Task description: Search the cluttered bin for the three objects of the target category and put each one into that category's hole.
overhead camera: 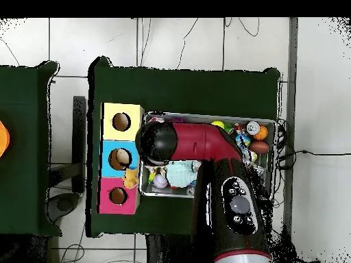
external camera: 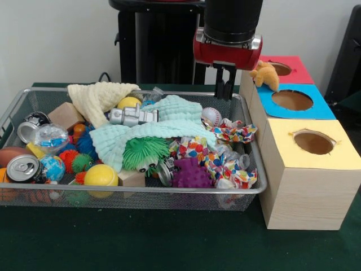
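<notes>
Gripper [external camera: 226, 84] hangs over the bin's [external camera: 256, 189] far corner, fingers close together, holding nothing; orange plush toy [external camera: 265, 75] sits beside the blue hole [external camera: 291, 100]; next job looks like nudging it in.

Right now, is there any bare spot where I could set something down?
Yes: the green table in front of the wire bin and wooden boxes is bare. The bin is packed with toys, cloths and cans.

Orange plush toy [external camera: 265, 75] lying tipped on top of my hole boxes, straddling the red box [external camera: 296, 70] and blue box [external camera: 316, 104], beside the blue hole [external camera: 292, 100], far right of the wire bin [external camera: 17, 113]
</notes>
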Controlling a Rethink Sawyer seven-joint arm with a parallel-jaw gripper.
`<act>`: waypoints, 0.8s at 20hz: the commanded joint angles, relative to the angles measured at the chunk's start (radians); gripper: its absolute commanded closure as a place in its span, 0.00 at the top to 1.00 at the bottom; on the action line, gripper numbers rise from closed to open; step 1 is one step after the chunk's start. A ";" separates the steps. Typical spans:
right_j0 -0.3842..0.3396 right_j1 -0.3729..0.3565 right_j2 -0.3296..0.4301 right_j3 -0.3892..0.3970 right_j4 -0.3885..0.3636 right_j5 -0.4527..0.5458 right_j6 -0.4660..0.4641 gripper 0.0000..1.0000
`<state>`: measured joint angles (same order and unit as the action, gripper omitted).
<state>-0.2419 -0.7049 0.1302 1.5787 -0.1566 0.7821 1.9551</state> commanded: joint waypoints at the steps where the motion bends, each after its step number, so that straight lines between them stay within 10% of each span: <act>1: -0.002 0.035 0.053 0.054 -0.068 -0.045 -0.041 0.00; 16: -0.040 -0.093 0.089 0.168 -0.045 -0.021 -0.071 0.00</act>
<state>-0.2523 -0.7652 0.1328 1.6733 -0.1907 0.7730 1.9551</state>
